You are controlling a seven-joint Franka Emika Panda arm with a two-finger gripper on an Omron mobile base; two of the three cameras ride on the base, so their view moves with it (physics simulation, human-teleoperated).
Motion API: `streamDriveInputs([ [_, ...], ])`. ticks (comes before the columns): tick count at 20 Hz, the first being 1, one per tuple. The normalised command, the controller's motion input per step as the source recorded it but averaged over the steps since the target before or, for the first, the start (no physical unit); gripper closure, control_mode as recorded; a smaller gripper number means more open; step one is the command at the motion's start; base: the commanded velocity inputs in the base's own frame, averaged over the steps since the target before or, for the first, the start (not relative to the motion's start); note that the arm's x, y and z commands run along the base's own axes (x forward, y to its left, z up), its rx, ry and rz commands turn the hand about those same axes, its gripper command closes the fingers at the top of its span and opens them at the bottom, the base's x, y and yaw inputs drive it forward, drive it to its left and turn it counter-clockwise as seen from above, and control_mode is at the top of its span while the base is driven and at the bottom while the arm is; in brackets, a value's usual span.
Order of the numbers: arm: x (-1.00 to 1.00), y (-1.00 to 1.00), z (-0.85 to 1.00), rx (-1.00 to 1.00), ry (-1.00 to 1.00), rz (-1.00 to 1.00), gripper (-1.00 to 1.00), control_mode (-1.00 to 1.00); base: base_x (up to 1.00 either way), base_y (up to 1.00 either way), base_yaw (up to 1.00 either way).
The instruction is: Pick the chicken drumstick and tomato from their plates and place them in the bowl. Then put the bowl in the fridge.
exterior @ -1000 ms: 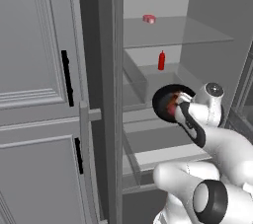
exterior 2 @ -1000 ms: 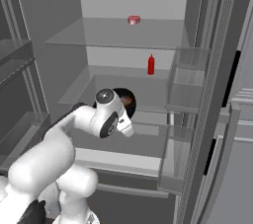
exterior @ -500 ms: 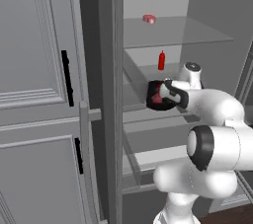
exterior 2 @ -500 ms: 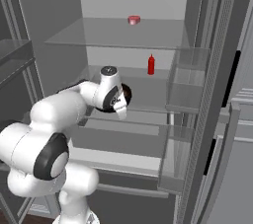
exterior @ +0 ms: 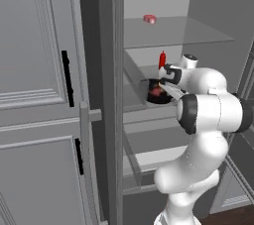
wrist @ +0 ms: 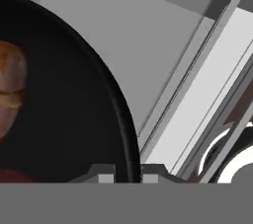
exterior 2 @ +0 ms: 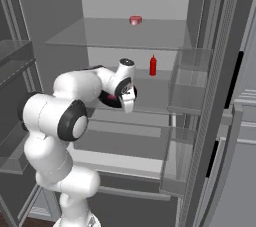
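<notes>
The robot is on the last step: putting the bowl (exterior: 158,95) in the fridge (exterior: 208,1). The food is already inside the bowl. In the hand view the brown chicken drumstick (wrist: 11,90) lies in the dark bowl, and a bit of red at the bottom left is likely the tomato (wrist: 12,176).

The gripper (wrist: 127,172) holds the bowl by its rim. One finger tip is inside the rim and one is outside, pinched close on it. The bowl sits low over the middle glass shelf (exterior 2: 160,88), near that shelf's front edge. I cannot tell if it is touching the glass yet.

I think the next move is to set the bowl flat on the shelf, let go, and pull the hand straight back out. The hand should lift off gently so the bowl does not tip or slide off the front edge.

A red bottle (exterior 2: 153,65) stands farther back on the same shelf. A small pink thing (exterior 2: 135,20) sits on the top shelf. The fridge is grey inside. Left of it is a grey cabinet (exterior: 34,70) with black handles.
</notes>
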Motion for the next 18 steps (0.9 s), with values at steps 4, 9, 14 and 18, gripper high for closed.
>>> streamDriveInputs([
  [4,0.31,0.00,-0.79,0.00,0.04,-0.02,1.00,-1.00,0.00,0.00,0.00],
  [9,0.11,0.00,-0.37,0.00,0.00,-0.01,1.00,-1.00,0.00,0.00,0.00],
  [14,0.17,0.07,-0.08,0.01,0.00,-0.03,1.00,-1.00,0.00,0.00,0.00],
  [18,0.45,0.17,-0.09,0.00,0.00,-0.04,1.00,-1.00,0.00,0.00,0.00],
])
